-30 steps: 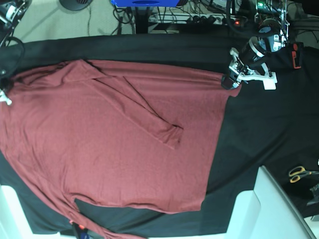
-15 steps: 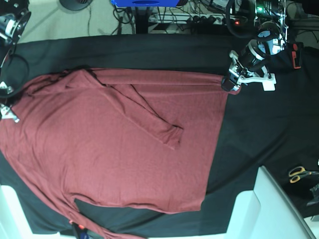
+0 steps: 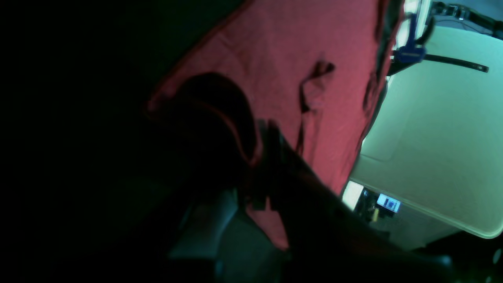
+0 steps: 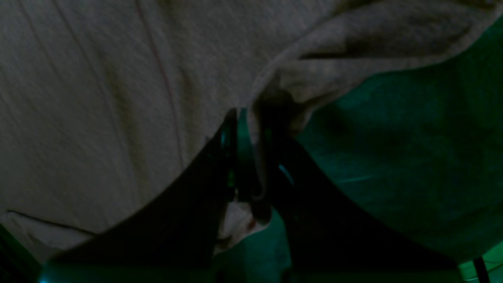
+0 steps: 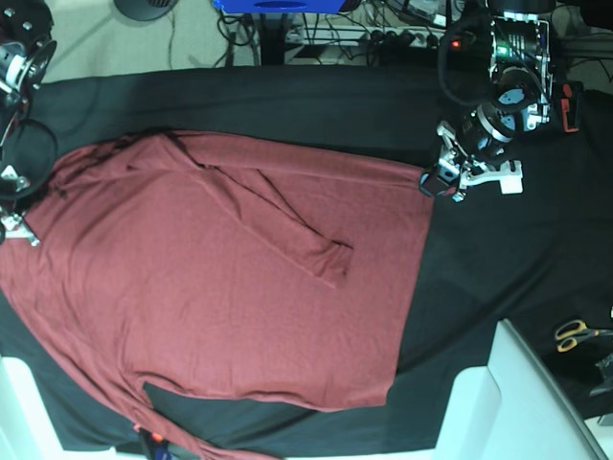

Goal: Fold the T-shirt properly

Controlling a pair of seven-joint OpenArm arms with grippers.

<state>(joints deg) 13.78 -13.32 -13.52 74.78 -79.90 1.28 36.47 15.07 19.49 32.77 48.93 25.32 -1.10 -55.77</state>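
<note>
Shifted: T-shirt (image 5: pixel 220 278) top edge pulled down the frame, spread across frame centre | left pincer (image 5: pixel 439 182) clamped on hem corner | right pincer (image 4: pixel 251 157) clamped on collar-side cloth, left edge | keep tension even, both pincers level.

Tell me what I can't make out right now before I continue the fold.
- Base view: T-shirt lower sleeve, cut off by the bottom edge.
- Base view: right hand, cut off by the left edge.
- Left wrist view: left hand, a dark silhouette.
- Right wrist view: cloth colour washed out, dim.
</note>
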